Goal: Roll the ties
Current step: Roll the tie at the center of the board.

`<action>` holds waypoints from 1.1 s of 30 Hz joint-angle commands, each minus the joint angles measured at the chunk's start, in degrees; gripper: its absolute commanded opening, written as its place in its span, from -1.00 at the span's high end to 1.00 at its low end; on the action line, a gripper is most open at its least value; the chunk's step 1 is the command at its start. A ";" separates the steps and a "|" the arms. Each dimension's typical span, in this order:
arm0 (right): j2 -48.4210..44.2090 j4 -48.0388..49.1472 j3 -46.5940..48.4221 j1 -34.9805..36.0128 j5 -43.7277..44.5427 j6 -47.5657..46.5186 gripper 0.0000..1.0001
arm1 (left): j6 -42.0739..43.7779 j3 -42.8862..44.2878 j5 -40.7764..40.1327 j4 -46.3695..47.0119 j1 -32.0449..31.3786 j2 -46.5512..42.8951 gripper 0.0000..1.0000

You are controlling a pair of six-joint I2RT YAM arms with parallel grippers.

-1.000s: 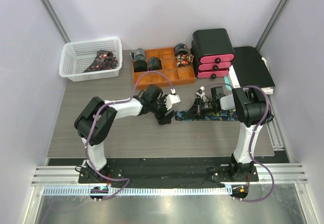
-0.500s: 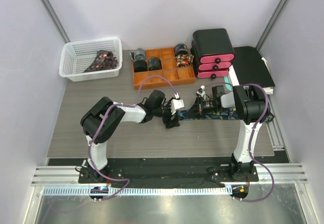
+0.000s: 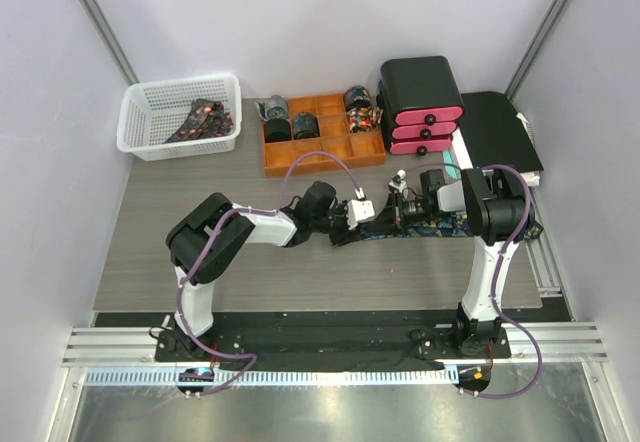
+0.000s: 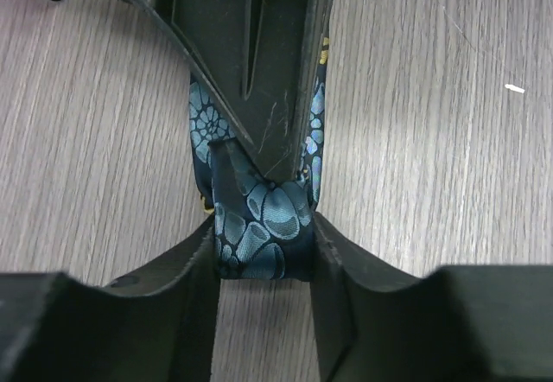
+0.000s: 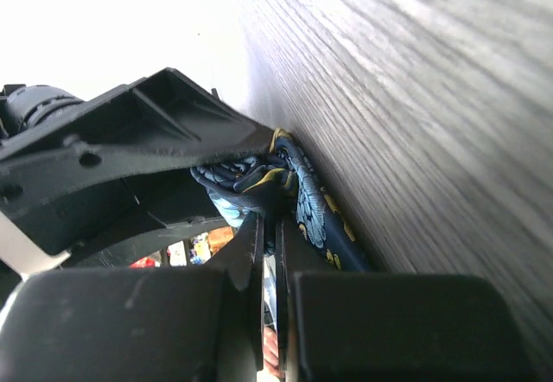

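A dark navy tie (image 3: 440, 227) with a teal and gold pattern lies flat across the table's right half. Its left end is folded into a small loop (image 4: 268, 205). My left gripper (image 4: 263, 228) has a finger pressed on each side of that loop. From the other side my right gripper (image 5: 270, 216) is shut on the same folded end (image 5: 315, 205), its fingers (image 4: 259, 71) lying over the tie. In the top view the two grippers, left (image 3: 352, 230) and right (image 3: 392, 212), meet tip to tip at mid-table.
A white basket (image 3: 150, 127) at the back left holds loose ties. An orange tray (image 3: 330, 152) with several rolled ties stands behind the grippers. A black and pink drawer unit (image 3: 420, 102) and a black slab (image 3: 500, 132) sit at the back right.
My left arm has stretched right to the tie's folded end, and its jaws have come in from wide apart onto the loop. The right gripper stayed shut in place.
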 commanded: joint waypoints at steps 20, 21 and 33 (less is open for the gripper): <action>-15.62 -10.66 -1.47 2.17 14.27 -4.72 0.21 | 6.56 8.89 -9.30 -45.17 -4.23 -2.90 0.74; -15.88 -9.34 -2.34 2.17 13.66 -4.02 0.20 | 6.30 10.64 -9.39 -46.31 -4.23 -1.59 0.74; -14.30 11.15 -8.50 8.41 12.60 10.84 0.20 | 4.19 15.14 -11.50 -50.72 -4.05 1.59 0.67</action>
